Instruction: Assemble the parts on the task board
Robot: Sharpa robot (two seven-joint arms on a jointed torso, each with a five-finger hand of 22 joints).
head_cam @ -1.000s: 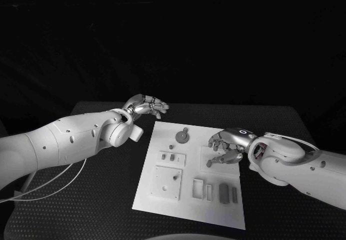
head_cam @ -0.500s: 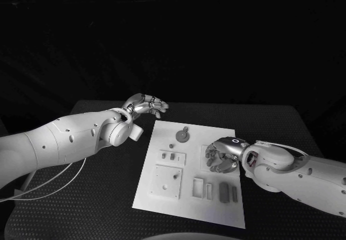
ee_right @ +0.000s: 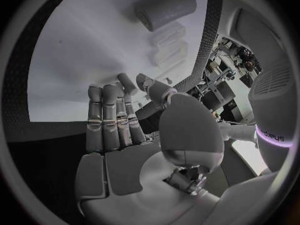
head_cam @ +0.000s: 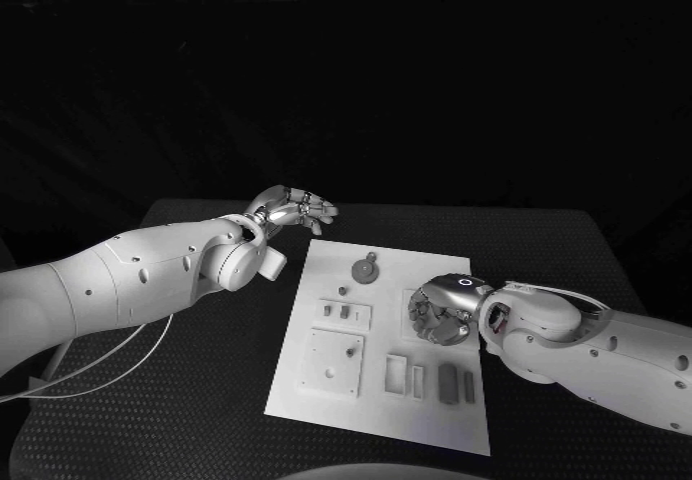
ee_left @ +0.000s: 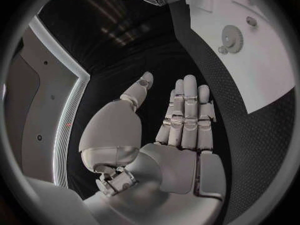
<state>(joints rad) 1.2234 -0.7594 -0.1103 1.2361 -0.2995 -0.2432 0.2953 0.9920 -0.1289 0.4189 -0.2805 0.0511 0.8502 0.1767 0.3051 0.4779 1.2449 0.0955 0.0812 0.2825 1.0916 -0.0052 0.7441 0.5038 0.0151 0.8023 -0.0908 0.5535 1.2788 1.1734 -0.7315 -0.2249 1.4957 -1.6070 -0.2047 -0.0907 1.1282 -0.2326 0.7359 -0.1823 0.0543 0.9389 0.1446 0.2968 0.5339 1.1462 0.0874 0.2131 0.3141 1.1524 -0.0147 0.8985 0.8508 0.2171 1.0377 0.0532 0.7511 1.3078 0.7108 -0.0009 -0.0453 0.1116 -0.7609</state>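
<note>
The white task board [head_cam: 320,400] lies in the middle of the table. A grey gear [head_cam: 365,270] sits at its far end, and two grey cylinders [head_cam: 447,385] lie near its front right. My right hand [head_cam: 440,312] hovers low over the board's right middle, back of the hand turned up. In the right wrist view its fingers [ee_right: 109,120] curl in toward the thumb over the board [ee_right: 81,60] with nothing between them, and a grey cylinder [ee_right: 165,9] lies ahead. My left hand [head_cam: 296,212] hangs beyond the board's far left corner, fingers [ee_left: 186,110] straight and apart, holding nothing.
White raised blocks with slots [head_cam: 395,375], a square plate [head_cam: 335,362] and a small module [head_cam: 343,315] stand on the board's left and front. The black table [head_cam: 173,400] stretches to both sides. A white cable [head_cam: 101,370] hangs under my left arm.
My right hand has shifted slightly over the board's right middle, its back still facing up. The left hand has stayed still.
</note>
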